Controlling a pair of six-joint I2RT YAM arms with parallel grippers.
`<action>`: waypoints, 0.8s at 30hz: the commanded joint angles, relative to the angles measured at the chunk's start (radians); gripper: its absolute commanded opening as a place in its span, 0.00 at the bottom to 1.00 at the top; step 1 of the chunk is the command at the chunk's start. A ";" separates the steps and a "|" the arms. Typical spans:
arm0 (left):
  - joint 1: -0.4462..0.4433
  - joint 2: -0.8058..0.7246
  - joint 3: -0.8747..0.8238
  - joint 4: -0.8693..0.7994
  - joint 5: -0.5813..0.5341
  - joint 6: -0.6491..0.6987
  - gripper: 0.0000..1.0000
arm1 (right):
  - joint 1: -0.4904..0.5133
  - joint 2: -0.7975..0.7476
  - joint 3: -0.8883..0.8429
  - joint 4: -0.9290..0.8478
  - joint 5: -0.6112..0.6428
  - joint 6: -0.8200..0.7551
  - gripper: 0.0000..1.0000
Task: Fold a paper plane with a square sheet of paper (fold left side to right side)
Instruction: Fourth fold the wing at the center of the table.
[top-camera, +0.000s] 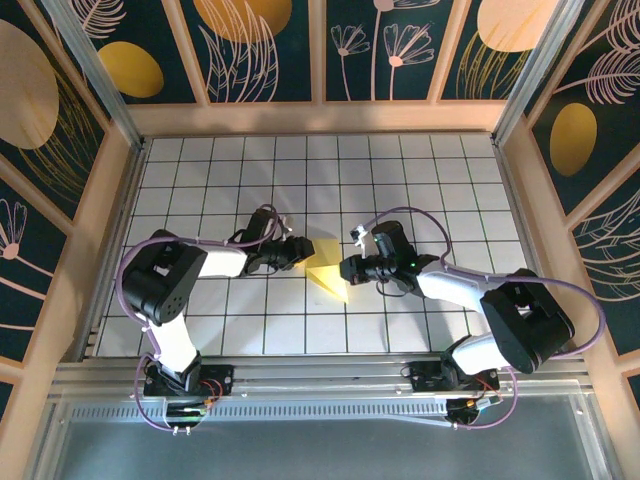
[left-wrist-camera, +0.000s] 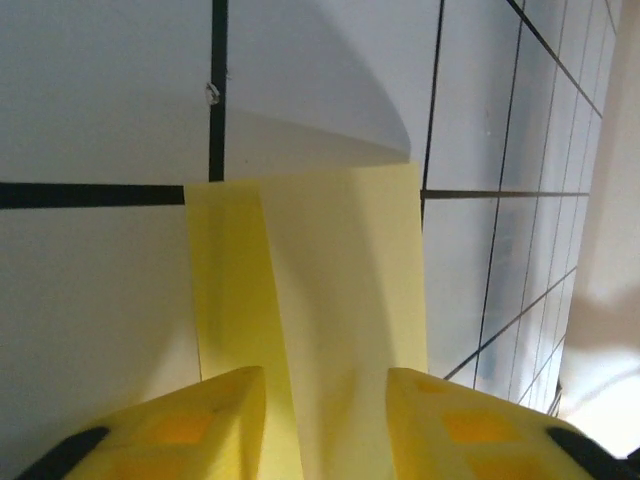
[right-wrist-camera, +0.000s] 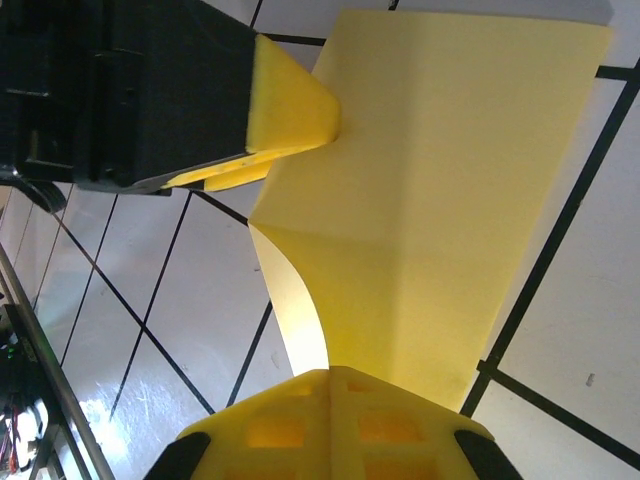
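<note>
Left-to-right fold in progress: the square sheet of paper (top-camera: 328, 270), already creased and bowed, is being held at the middle of the surface (top-camera: 420, 180) between both arms. One edge is being pinched by the fully closed right pincer (right-wrist-camera: 330, 380). The opposite edge is being straddled by the left pincer (left-wrist-camera: 325, 390), its fingers narrowly parted. Next, the left side probably needs carrying across and pressing flat.
</note>
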 joint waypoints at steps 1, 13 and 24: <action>0.005 0.025 0.038 0.012 -0.001 0.034 0.26 | -0.013 -0.032 -0.021 0.015 0.000 0.011 0.00; -0.011 -0.046 0.008 0.010 -0.032 -0.070 0.00 | 0.062 -0.134 0.120 -0.343 0.396 0.037 0.45; -0.040 -0.087 -0.008 -0.018 -0.074 -0.128 0.00 | 0.478 0.077 0.331 -0.628 0.903 0.223 0.58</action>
